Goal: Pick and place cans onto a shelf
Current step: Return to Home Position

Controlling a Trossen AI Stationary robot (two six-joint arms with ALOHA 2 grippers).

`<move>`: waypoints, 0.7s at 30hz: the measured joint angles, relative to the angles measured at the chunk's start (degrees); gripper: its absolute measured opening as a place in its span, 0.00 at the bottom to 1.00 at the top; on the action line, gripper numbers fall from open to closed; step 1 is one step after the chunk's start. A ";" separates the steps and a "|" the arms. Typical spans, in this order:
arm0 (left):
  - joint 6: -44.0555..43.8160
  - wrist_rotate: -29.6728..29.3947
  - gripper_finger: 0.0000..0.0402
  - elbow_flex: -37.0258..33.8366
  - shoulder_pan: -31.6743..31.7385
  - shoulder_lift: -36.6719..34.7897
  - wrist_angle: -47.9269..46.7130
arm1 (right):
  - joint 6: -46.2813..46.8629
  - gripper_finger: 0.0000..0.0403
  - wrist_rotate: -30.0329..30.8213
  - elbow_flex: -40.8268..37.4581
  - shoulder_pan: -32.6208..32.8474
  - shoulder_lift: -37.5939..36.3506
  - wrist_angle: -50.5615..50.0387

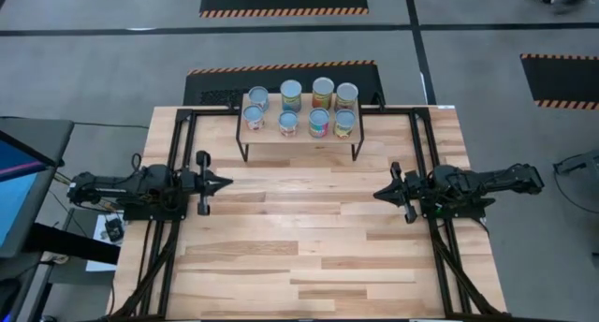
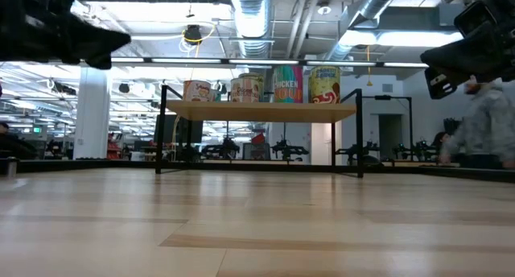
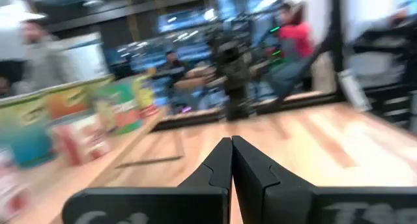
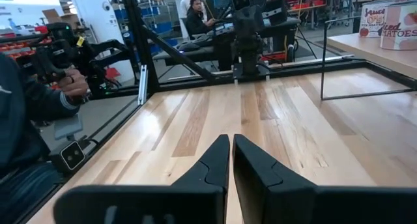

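Several cans (image 1: pixel 301 109) with shiny round tops and coloured labels stand upright in two rows on the shelf (image 1: pixel 301 133), a small light-wood platform on thin black legs at the table's far middle. In the low view the cans (image 2: pixel 278 84) stand on the shelf's plank (image 2: pixel 259 112). My left gripper (image 1: pixel 227 182) is shut and empty above the table's left middle, pointing toward the right. My right gripper (image 1: pixel 377 194) is slightly open and empty above the table's right middle, pointing toward the left. Both are well clear of the shelf.
Black rails (image 1: pixel 185 144) run along the wooden tabletop's left, right and far sides. Bare wood (image 1: pixel 304 228) lies between the two grippers and toward the near edge. People show in the room beyond the table (image 4: pixel 26 113).
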 joint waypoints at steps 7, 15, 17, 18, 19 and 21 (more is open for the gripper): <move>-3.79 1.83 0.00 0.00 -0.04 0.13 -2.11 | 0.09 0.12 0.03 -0.02 0.00 0.00 -0.07; -8.70 -0.26 0.00 0.37 -0.04 0.69 -3.28 | 0.07 0.12 0.09 -0.04 0.00 0.00 -0.07; -8.67 -0.26 0.00 0.41 -0.04 0.69 -3.57 | 0.07 0.12 0.09 -0.04 0.00 0.00 -0.07; -8.60 -0.26 0.00 0.44 -0.04 0.69 -3.68 | 0.07 0.12 0.11 -0.04 0.00 0.00 -0.07; -8.44 -0.26 0.00 0.46 -0.04 0.69 -3.72 | 0.07 0.12 0.11 -0.04 0.00 0.00 -0.07; -8.39 -0.27 0.00 0.48 -0.04 0.69 -3.81 | 0.06 0.12 0.11 -0.04 0.00 0.00 -0.07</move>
